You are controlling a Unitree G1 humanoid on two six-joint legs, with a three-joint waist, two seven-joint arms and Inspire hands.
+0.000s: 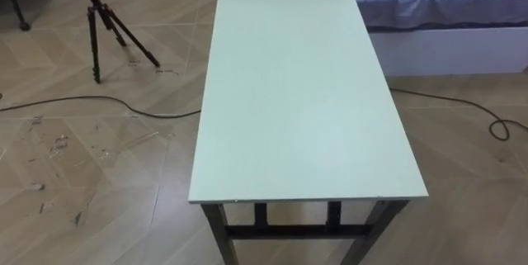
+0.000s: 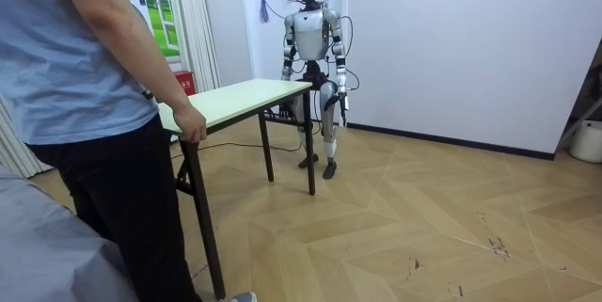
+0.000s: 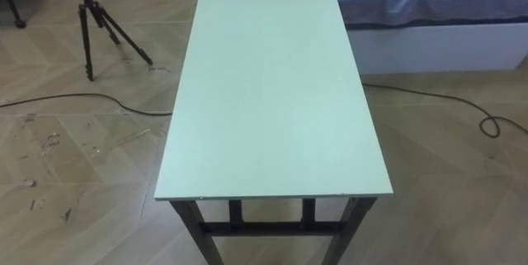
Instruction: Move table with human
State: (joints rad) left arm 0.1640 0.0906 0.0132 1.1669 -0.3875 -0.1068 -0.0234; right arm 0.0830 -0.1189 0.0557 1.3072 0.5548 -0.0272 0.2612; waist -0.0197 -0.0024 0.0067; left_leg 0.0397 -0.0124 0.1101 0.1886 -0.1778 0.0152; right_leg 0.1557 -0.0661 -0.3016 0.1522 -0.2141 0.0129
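Pale green table (image 1: 305,92) stands on wood floor (image 1: 66,174), robot at one short end, person (image 2: 85,76) at other. Person's hand (image 2: 191,123) curled over edge there. Bed (image 1: 445,1) and tripod (image 1: 103,26) flank person's end. Left robot hand (image 2: 344,101) hangs by thigh, clear of table. Right robot hand (image 2: 292,103) low behind table corner. Open or closed, can't tell for either.

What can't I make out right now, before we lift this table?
- Person's second hand: room view, hidden by their body; one person's hand holds the table.
- Person's grip: eye views, cut off by the top edge.
- Robot's left hand: room view, too small to read its state.
- Robot's right hand: room view, lost behind the table's end.
- Table feet: eye views, cut off by the bottom edge.
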